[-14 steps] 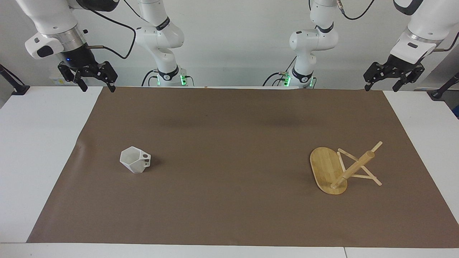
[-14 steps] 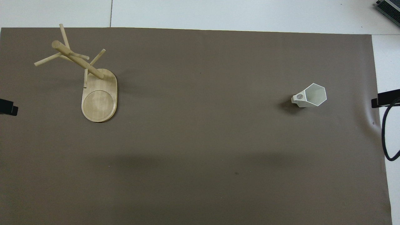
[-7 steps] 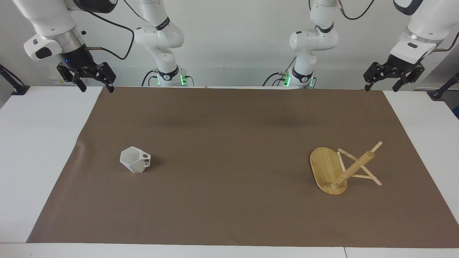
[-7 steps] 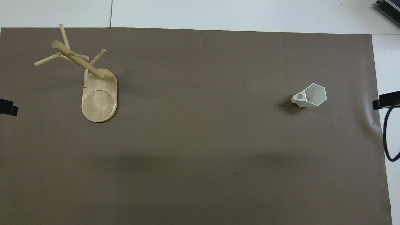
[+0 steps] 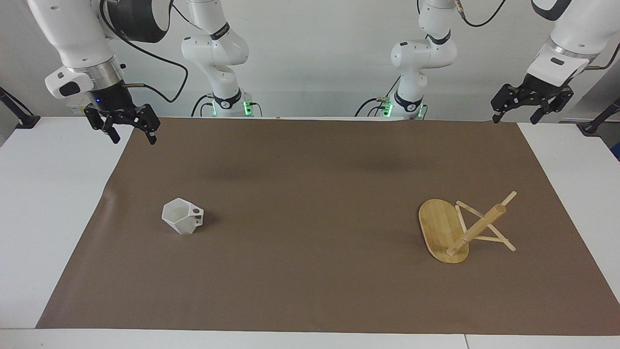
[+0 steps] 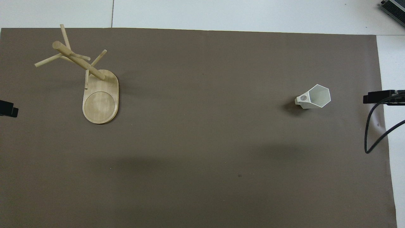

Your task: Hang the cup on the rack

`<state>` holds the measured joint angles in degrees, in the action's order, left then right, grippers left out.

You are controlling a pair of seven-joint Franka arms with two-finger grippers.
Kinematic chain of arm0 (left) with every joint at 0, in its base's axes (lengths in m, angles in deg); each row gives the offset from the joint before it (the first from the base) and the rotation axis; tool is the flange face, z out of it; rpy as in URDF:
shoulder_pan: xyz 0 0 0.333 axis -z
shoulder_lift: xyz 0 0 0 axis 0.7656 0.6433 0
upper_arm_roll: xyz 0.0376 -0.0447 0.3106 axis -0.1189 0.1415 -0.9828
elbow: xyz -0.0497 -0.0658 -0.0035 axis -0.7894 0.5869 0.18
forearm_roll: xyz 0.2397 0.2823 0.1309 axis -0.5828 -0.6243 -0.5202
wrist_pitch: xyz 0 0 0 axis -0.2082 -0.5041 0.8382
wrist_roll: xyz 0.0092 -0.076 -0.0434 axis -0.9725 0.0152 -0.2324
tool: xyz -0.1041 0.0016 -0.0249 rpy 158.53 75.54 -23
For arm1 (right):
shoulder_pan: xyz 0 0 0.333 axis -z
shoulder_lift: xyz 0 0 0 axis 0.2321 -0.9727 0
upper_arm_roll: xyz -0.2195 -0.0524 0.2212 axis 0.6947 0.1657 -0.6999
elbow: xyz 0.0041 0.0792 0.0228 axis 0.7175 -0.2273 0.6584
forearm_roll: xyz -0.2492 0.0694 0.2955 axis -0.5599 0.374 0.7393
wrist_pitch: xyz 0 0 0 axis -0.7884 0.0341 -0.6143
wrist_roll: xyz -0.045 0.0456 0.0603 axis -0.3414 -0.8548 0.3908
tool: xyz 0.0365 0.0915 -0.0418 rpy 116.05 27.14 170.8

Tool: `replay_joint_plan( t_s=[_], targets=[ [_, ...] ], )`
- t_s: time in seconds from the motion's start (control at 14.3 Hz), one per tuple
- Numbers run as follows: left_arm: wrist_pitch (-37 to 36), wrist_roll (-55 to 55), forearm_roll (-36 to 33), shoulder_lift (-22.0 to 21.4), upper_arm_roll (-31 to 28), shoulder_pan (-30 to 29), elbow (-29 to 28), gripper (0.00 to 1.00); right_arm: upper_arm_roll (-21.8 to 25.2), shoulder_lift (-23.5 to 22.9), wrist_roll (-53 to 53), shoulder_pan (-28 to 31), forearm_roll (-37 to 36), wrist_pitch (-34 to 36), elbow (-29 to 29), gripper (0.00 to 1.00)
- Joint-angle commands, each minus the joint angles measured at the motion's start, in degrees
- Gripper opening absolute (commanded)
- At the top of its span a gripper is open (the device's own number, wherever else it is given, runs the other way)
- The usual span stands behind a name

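Observation:
The white faceted cup (image 5: 181, 216) (image 6: 314, 96) stands on the brown mat toward the right arm's end, mouth up, its pierced handle pointing to the left arm's end. The bamboo rack (image 5: 450, 232) (image 6: 95, 91) stands on its oval base toward the left arm's end, pegs sticking out from the post. My right gripper (image 5: 134, 139) hangs open and empty in the air over the mat's right edge, well apart from the cup. My left gripper (image 5: 515, 119) waits open and empty over the mat's left edge.
The brown mat (image 5: 310, 184) covers most of the white table (image 5: 43, 218). A black cable (image 6: 368, 136) loops down from the right arm. Black clamp arms (image 5: 19, 116) sit at the table's corners by the robots.
The right gripper has come down and moved inward over the mat's right edge, closer to the cup. The left arm, the cup and the rack have not moved.

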<state>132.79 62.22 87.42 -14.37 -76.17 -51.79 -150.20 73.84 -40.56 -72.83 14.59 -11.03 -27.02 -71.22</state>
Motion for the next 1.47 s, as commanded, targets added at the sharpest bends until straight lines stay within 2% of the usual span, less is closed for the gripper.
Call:
replay_joint_plan(
  t_s=[0.0,0.35,0.63,1.05,1.12,1.19,1.4],
  targets=[
    [-0.77,0.43,0.60,-0.14,0.06,-0.37,-0.13,1.00,0.03,-1.67,1.67,0.24,0.44,-8.80,-5.89,1.00],
    [-0.77,0.43,0.60,-0.14,0.06,-0.37,-0.13,1.00,-0.06,-10.01,1.85,0.32,0.44,-18.93,-7.75,1.00],
    [-0.77,0.43,0.60,-0.14,0.06,-0.37,-0.13,1.00,-0.06,-14.50,2.20,0.32,0.44,-24.56,-9.25,1.00],
    [-0.77,0.43,0.60,-0.14,0.06,-0.37,-0.13,1.00,-0.23,-17.32,1.67,0.24,0.44,-29.75,-10.83,0.99],
    [-0.77,0.43,0.60,-0.14,0.06,-0.37,-0.13,1.00,-0.23,-17.32,1.58,0.24,0.44,-30.36,-11.27,0.90],
    [-0.77,0.43,0.60,-0.14,0.06,-0.37,-0.13,1.00,-0.32,-17.32,1.50,0.24,0.44,-30.46,-11.44,0.77],
    [-0.77,0.43,0.60,-0.14,0.06,-0.37,-0.13,1.00,-0.32,-17.32,1.41,0.24,0.53,-30.37,-11.45,0.33]
  ],
)
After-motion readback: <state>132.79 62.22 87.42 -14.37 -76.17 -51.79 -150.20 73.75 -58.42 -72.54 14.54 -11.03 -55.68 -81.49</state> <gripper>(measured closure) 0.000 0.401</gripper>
